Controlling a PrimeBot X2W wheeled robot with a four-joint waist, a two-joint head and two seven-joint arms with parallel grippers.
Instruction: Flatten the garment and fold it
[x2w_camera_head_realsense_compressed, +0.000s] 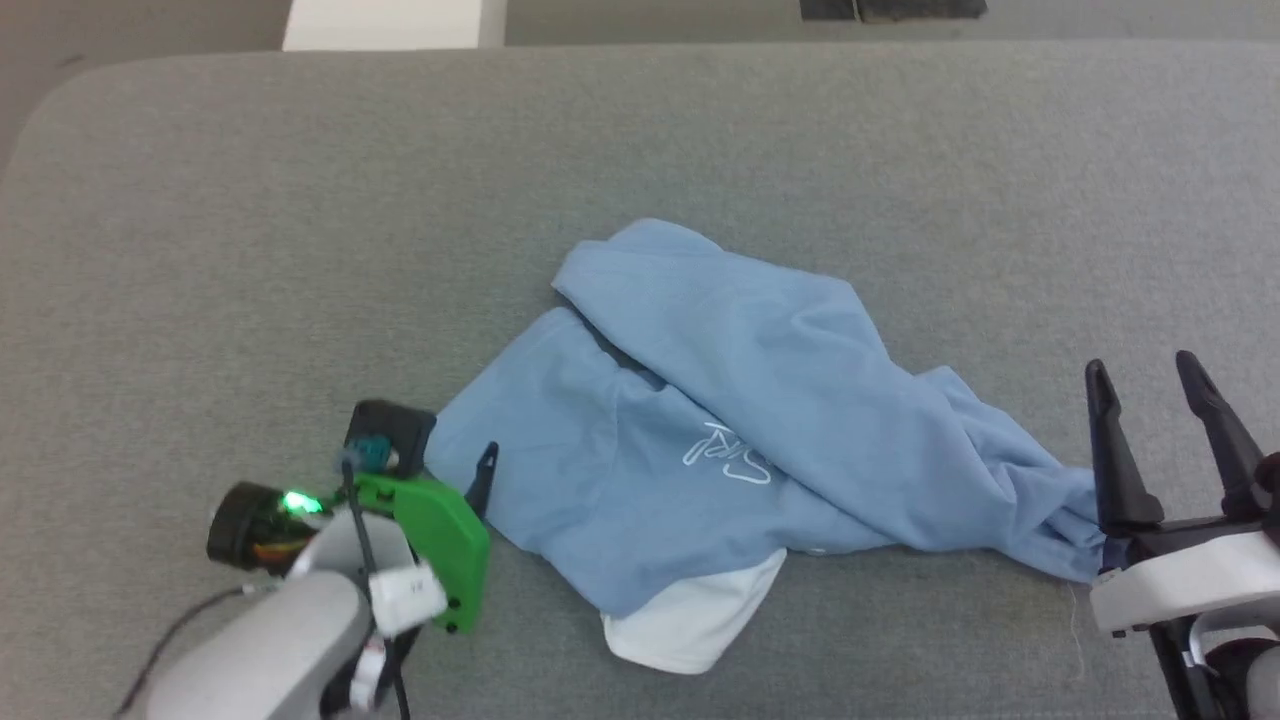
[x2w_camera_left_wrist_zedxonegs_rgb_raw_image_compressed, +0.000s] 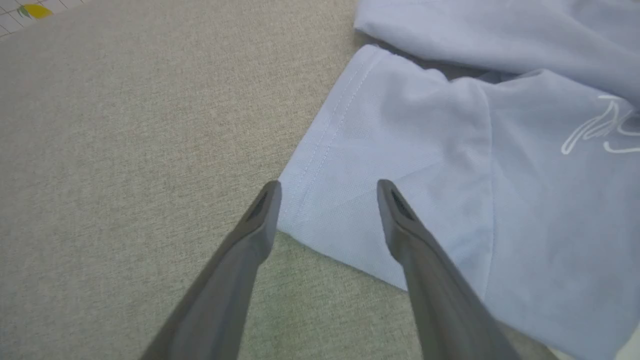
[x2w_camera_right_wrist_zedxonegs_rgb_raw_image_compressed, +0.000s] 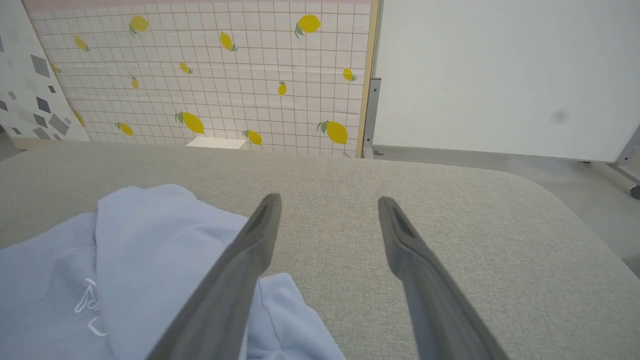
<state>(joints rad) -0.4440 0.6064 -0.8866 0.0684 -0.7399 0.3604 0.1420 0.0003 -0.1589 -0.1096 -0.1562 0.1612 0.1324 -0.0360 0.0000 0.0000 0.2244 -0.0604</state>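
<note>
Two dark fingers of the left gripper (x2w_camera_left_wrist_zedxonegs_rgb_raw_image_compressed: 328, 186) rise from the bottom of the left wrist view, spread well apart and gripping nothing. One sits over the grey padded table (x2w_camera_head_realsense_compressed: 300, 250), just beside a stitched sleeve hem (x2w_camera_left_wrist_zedxonegs_rgb_raw_image_compressed: 325, 135); the other is over the blue cloth itself. Whether either tip touches down cannot be told.

That cloth is the garment (x2w_camera_head_realsense_compressed: 760, 400), a light blue polo shirt lying crumpled near the middle of the table, toward the robot's edge. One large fold is thrown diagonally across its body, and a small white cursive logo (x2w_camera_head_realsense_compressed: 727, 455) shows just below that fold. Part of the white collar (x2w_camera_head_realsense_compressed: 690, 620) pokes out from under the near edge.

At the garment's right end the fabric bunches into a narrow tail. The right gripper (x2w_camera_head_realsense_compressed: 1142, 365) stands just beside it, jaws parted and empty, with bare table between its fingers. Beyond the table's far edge are a lemon-patterned tiled wall (x2w_camera_right_wrist_zedxonegs_rgb_raw_image_compressed: 225, 75) and a plain white panel (x2w_camera_right_wrist_zedxonegs_rgb_raw_image_compressed: 500, 75).
</note>
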